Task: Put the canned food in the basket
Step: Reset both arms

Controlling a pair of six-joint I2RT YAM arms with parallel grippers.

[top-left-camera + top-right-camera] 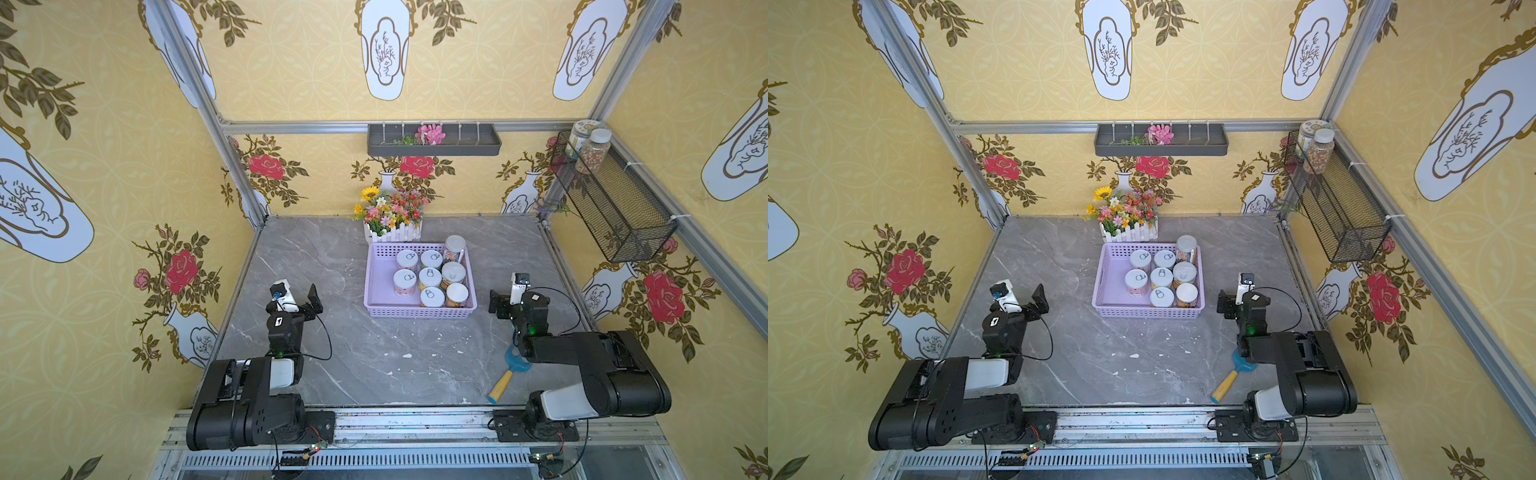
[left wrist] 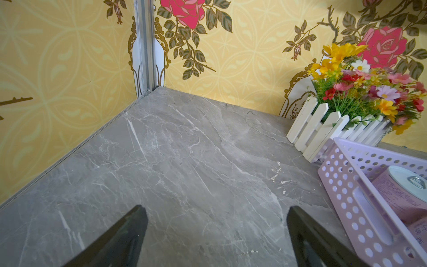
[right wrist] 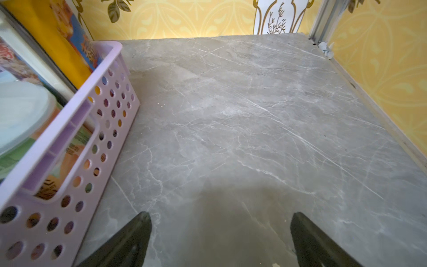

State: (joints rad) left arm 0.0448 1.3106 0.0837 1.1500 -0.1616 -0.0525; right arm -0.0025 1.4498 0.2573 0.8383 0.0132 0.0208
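Note:
The lavender basket (image 1: 419, 312) (image 1: 1148, 312) stands on the grey marble table just in front of the flower planter. Several cans of canned food (image 1: 430, 277) (image 1: 1161, 277) stand upright in its right part, silver pull-tab tops and white lids up. A taller white-lidded one (image 1: 455, 245) fills the far right corner. My left gripper (image 1: 314, 303) (image 2: 215, 209) hangs open and empty to the left of the basket (image 2: 346, 185). My right gripper (image 1: 497, 302) (image 3: 220, 216) hangs open and empty to the right of the basket (image 3: 76, 148).
A white-fenced flower planter (image 1: 392, 226) touches the basket's far side. A blue scoop with a wooden handle (image 1: 505, 380) lies under the right arm. A black wire basket (image 1: 611, 199) with two jars (image 1: 594, 149) hangs on the right wall. A dark grey tray (image 1: 434, 141) hangs at the back.

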